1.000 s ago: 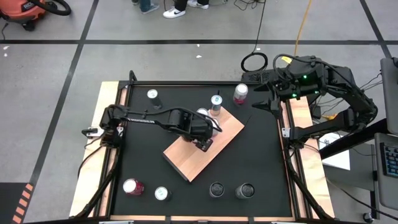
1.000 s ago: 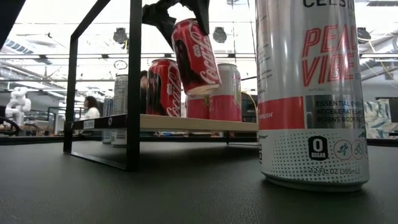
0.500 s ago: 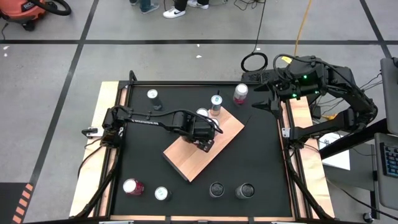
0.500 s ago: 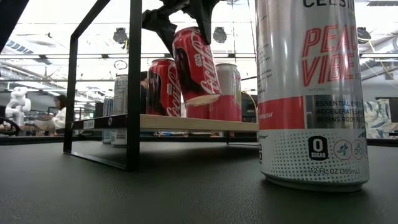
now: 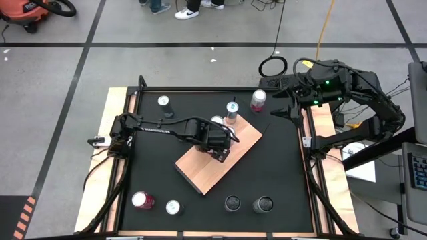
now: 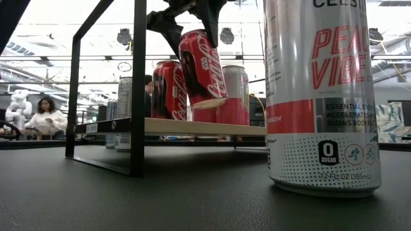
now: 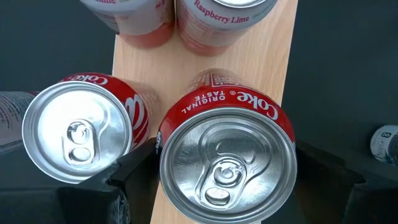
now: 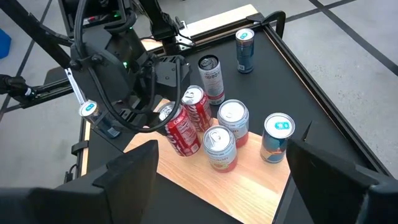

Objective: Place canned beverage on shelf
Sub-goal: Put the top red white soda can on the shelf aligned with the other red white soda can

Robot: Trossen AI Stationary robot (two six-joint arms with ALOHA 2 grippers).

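Your left pincer (image 6: 192,16) gripped the red cola can (image 6: 202,67) tilted, its base just above the shelf (image 5: 237,148), beside the cans (image 8: 227,134) standing there. Your right pincer (image 5: 279,103) waited open, well apart from the shelf.

The tabletop (image 5: 280,173) is seen from overhead and, level, from its surface; the shelf (image 5: 200,173) is shared by every view.

Readable can labels

Tall can (image 6: 323,96): "PEACH VIBE", "0 SUGAR", "12 FL OZ (355mL)". Held red can (image 7: 227,162): "Coke ORIGINAL TASTE". Can at the shelf's (image 7: 143,65) end (image 7: 225,25): "Raspberry Lime".
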